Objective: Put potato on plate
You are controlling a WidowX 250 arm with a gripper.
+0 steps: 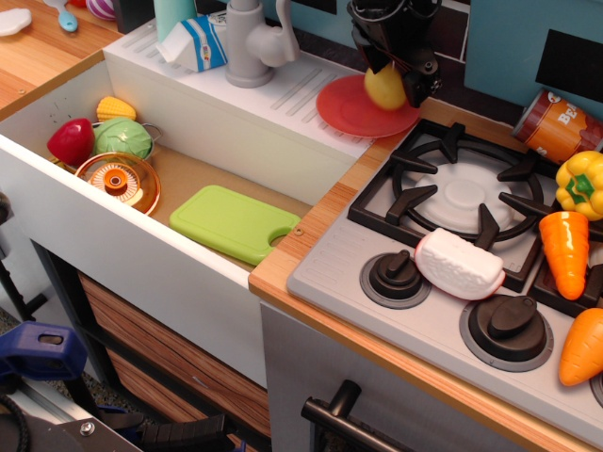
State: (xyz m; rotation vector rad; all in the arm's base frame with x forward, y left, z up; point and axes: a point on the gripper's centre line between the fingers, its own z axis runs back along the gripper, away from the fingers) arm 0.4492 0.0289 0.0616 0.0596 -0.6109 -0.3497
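Observation:
The pale yellow potato (pixel 383 88) sits between the fingers of my black gripper (pixel 396 83), at the back of the counter. The gripper is shut on the potato and holds it low over the right half of the red-pink plate (pixel 350 111). The potato is at or just above the plate's surface; I cannot tell whether they touch. The plate lies on the white drainboard edge beside the stove. The gripper body hides the plate's far rim.
A grey faucet (pixel 250 42) stands left of the plate. The sink holds a green cutting board (pixel 236 223), an orange pot lid (pixel 118 181) and toy vegetables. The stove (pixel 462 193) carries a white object (pixel 459 265), carrots (pixel 565 252), a yellow bell pepper (pixel 579 184) and a can (pixel 556 124).

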